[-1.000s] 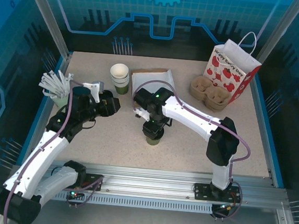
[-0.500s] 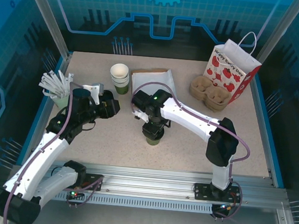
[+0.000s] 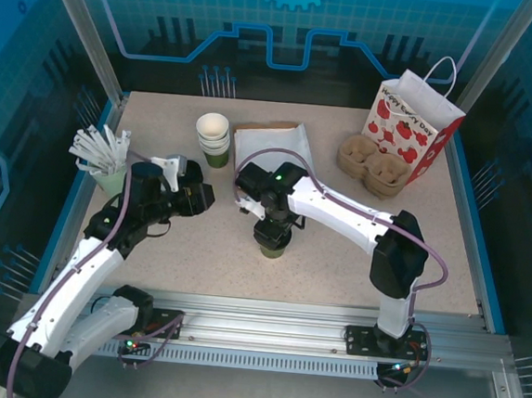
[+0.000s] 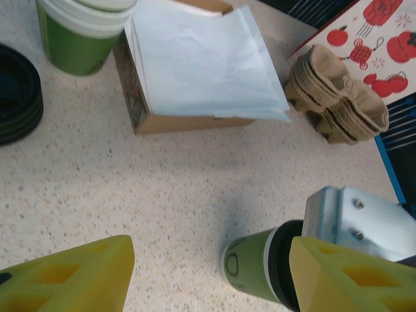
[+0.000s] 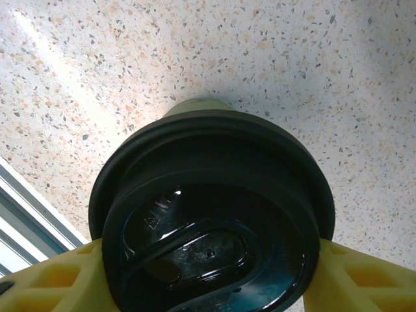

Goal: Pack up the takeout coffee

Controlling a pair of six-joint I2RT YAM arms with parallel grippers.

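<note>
The left gripper [image 3: 192,195] is hovering above the bench [image 3: 214,260], its yellow fingers [image 4: 71,276] standing wide apart and gripping nothing. Near the bench's middle, the takeout coffee [image 3: 273,244] is standing upright with its black lid [image 5: 208,214] on. The right gripper [image 3: 276,228] is reaching down over it, its fingers [image 5: 52,283] pressing against opposite sides of the lid's rim.

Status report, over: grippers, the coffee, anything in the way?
Right gripper clamped on coffee, upright on table. Left gripper open, empty, crowding its left side. Tray and bag far right.
</note>
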